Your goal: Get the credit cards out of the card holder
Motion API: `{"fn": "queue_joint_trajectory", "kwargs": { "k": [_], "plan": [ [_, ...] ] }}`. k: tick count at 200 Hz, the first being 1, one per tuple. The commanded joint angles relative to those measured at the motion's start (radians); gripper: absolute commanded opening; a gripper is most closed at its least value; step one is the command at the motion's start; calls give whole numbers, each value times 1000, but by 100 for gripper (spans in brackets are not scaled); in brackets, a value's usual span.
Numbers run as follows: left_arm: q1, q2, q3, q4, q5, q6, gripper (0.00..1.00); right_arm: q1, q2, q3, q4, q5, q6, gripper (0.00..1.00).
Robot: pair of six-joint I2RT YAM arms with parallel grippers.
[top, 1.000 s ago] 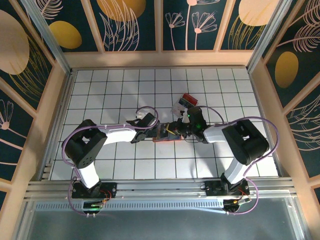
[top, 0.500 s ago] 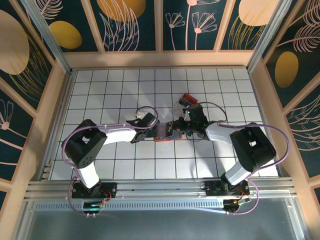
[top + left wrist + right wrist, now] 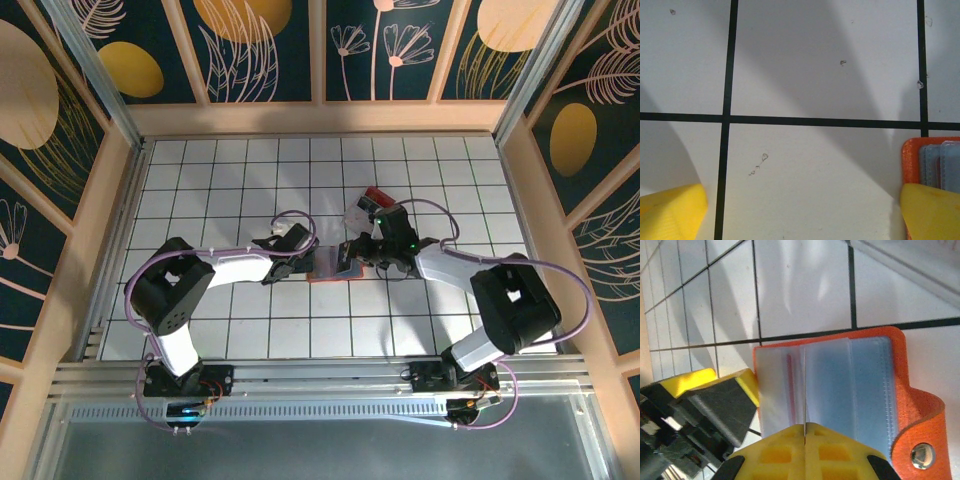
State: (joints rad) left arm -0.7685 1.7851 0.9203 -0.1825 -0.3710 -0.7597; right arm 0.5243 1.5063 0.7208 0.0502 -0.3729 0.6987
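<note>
While the left gripper's [image 3: 805,210] jaws gape empty over the card holder's [image 3: 911,160] corner, the right gripper's [image 3: 805,429] pinch shut on an edge-on sheet [image 3: 804,390], card or sleeve unclear.

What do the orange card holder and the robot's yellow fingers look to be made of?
Card holder: probably leather or imitation leather, matte, with a fine pebbled grain; a shiny, metal-looking snap; glossy, translucent, plastic-looking sleeves inside.
Fingers: likely hard plastic, matte, with a moulded grid of recesses.

Bright, even light throws soft grey shadows; nearest edges blur.
</note>
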Motion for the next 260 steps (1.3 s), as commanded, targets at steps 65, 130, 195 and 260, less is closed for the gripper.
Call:
{"fn": "queue_joint_trajectory", "kwargs": {
  "k": [65, 130, 195, 260],
  "plan": [
    [41, 45, 9, 8, -18, 85, 99, -37, -79, 265, -240, 263, -333, 0],
    [43, 23, 3, 17, -5, 94, 99, -76, 7, 392, -278, 380, -681, 0],
    [43, 23, 7, 21, 9, 94, 99, -84, 130, 461, -289, 480, -874, 0],
    [44, 26, 8, 17, 9, 92, 99, -87, 206, 512, -303, 485, -944, 0]
  ]
}}
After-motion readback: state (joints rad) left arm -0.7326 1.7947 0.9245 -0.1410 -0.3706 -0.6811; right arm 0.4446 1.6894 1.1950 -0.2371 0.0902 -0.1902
